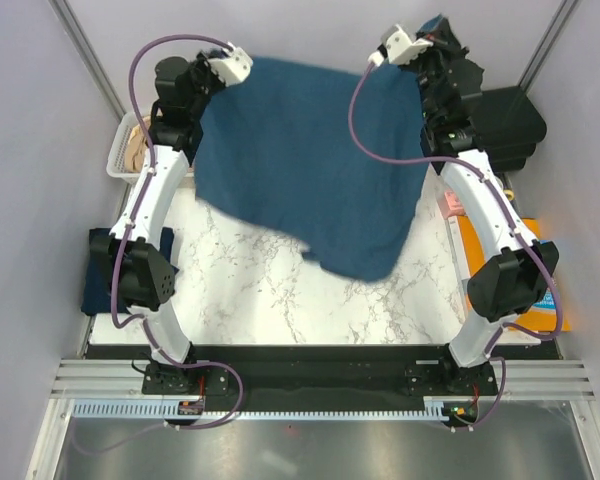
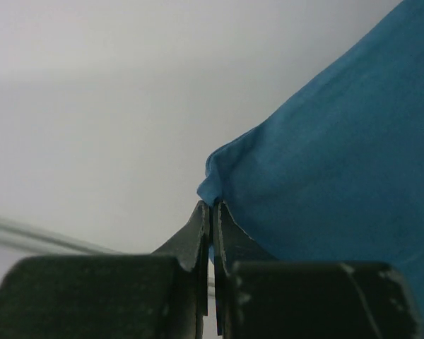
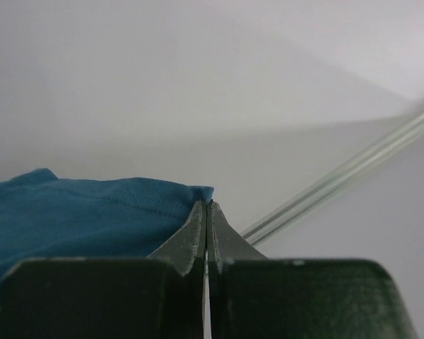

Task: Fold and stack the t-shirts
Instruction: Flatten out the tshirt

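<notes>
**While left gripper (image 2: 212, 206) and right gripper (image 3: 207, 205) pinch its upper corners, teal-blue t-shirt (image 1: 310, 170) hangs spread between them**

Where each wrist view shows the fingertips, the jaws are pressed together on a bit of the shirt's edge. The cloth runs off to the right of the left gripper and to the left of the right gripper. From above, the shirt stretches between the two raised arms over the far part of the marble table (image 1: 240, 290). Its lower edge sags toward the near right, and whether it touches the table cannot be told. A dark navy t-shirt (image 1: 98, 275) lies at the table's left edge, partly under the left arm. A white basket (image 1: 115, 165) at the far left holds something tan, mostly hidden
</notes>
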You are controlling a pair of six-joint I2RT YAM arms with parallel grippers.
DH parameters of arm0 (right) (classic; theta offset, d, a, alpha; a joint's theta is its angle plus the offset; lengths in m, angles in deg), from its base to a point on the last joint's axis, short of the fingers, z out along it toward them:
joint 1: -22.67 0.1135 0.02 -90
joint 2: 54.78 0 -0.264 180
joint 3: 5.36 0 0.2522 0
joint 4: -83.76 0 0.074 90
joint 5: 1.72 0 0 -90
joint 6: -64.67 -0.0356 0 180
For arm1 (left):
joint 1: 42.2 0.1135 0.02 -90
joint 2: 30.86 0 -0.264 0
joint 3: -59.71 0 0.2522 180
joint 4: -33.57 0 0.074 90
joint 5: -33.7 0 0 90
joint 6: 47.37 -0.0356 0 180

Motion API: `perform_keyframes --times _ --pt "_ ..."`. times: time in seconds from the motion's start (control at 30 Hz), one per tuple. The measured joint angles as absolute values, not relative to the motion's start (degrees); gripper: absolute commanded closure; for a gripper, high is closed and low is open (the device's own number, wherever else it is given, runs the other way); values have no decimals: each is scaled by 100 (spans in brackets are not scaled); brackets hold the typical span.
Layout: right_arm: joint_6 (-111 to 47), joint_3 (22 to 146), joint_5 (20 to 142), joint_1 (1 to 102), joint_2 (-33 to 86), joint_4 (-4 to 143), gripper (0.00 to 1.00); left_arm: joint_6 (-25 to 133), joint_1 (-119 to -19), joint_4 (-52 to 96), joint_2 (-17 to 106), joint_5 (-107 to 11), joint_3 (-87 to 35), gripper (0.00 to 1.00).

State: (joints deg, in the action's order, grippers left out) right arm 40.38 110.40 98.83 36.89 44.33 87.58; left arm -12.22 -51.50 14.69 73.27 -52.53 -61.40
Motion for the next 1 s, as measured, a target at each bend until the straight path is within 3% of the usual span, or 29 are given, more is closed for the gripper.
perform_keyframes --times 0.27,0.4,0.53,0.63,0.77,1.0 --pt "4248 13354 9863 3530 4803 9681 100 -1333 -5159 4131 7122 -6160 -6785 98" --pt "4213 13256 9716 3530 4435 10111 100 -1331 -5170 4950 6764 -6337 -6431 98" --pt "4058 11398 9666 3525 3445 10166 100 -1432 -5163 5768 6110 -6354 -4735 98" --pt "3922 9252 9474 3519 2501 9777 100 -1685 -5152 6168 5756 -6147 -2872 98" --pt "3715 7333 9104 3543 1706 8645 100 -1758 -5161 5639 5778 -5740 -691 98" --pt "3389 6253 8195 3639 256 5779 100 -1788 -5274 3934 4930 -4883 771 98"
